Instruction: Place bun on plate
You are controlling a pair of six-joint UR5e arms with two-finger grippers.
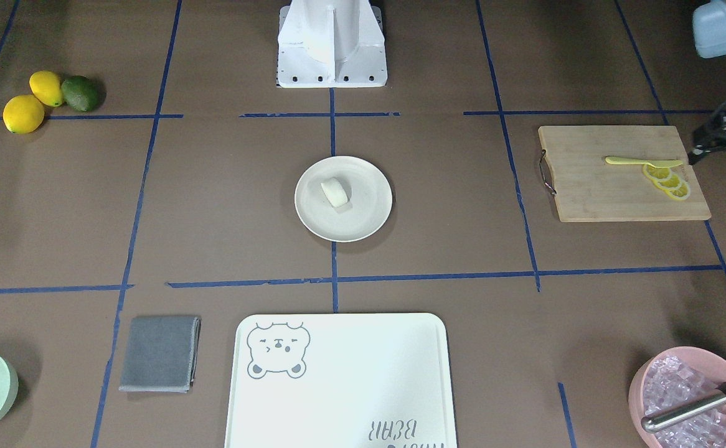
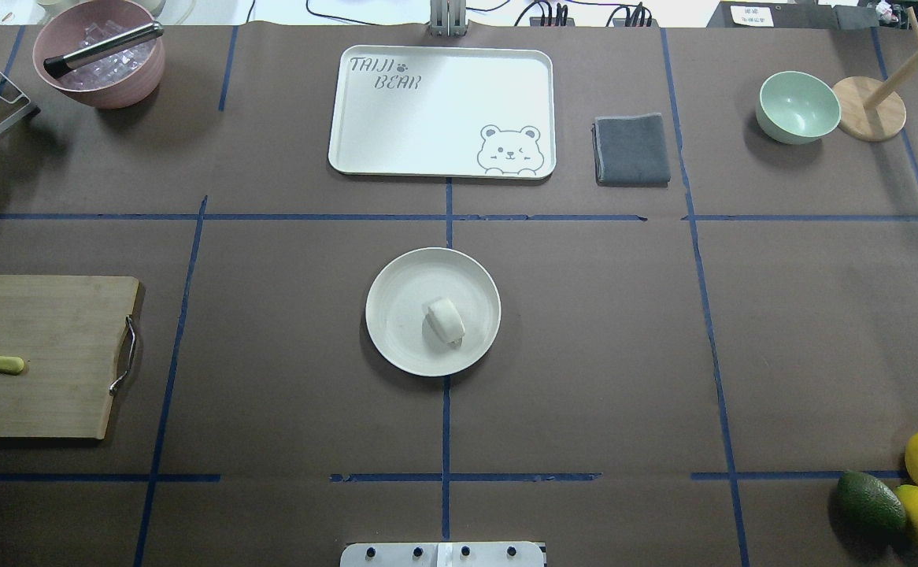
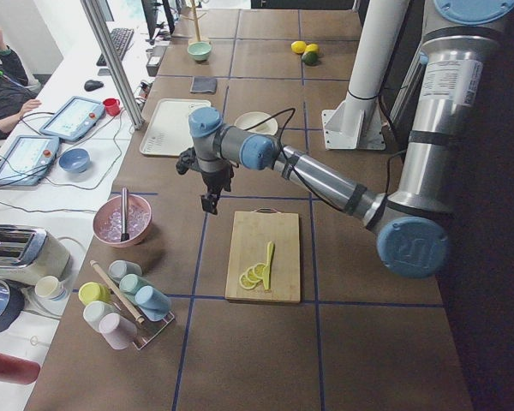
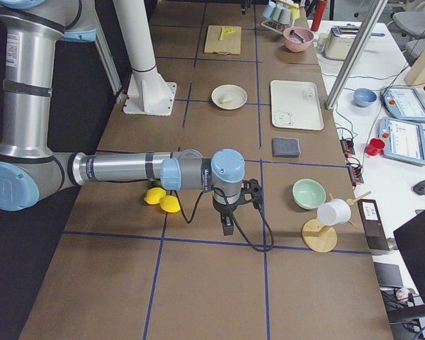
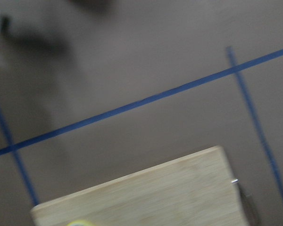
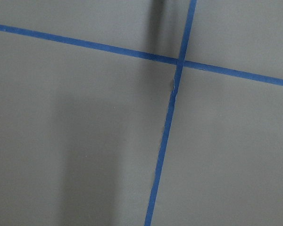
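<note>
The small white bun [image 1: 334, 191] [image 2: 445, 319] lies on its side on the round cream plate [image 1: 369, 219] [image 2: 393, 331] at the table's centre, with nothing touching it. My left gripper [image 3: 210, 204] hangs over the table just beyond the cutting board's far edge, well away from the plate. Only a dark part of it shows at the right edge of the front view, and it is open. My right gripper [image 4: 228, 227] hovers over bare table near the lemons, far from the plate. It shows only in the exterior right view, and it is open too.
A wooden cutting board [image 1: 593, 193] holds lemon slices [image 1: 668, 182] and a yellow knife [image 1: 640, 162]. A bear-print tray [image 2: 427, 118], a grey cloth [image 2: 632, 150] and a mint bowl [image 2: 797, 106] stand along the far side. A pink ice bowl [image 2: 101, 63] sits far left. Two lemons and an avocado [image 2: 868, 500] lie near right.
</note>
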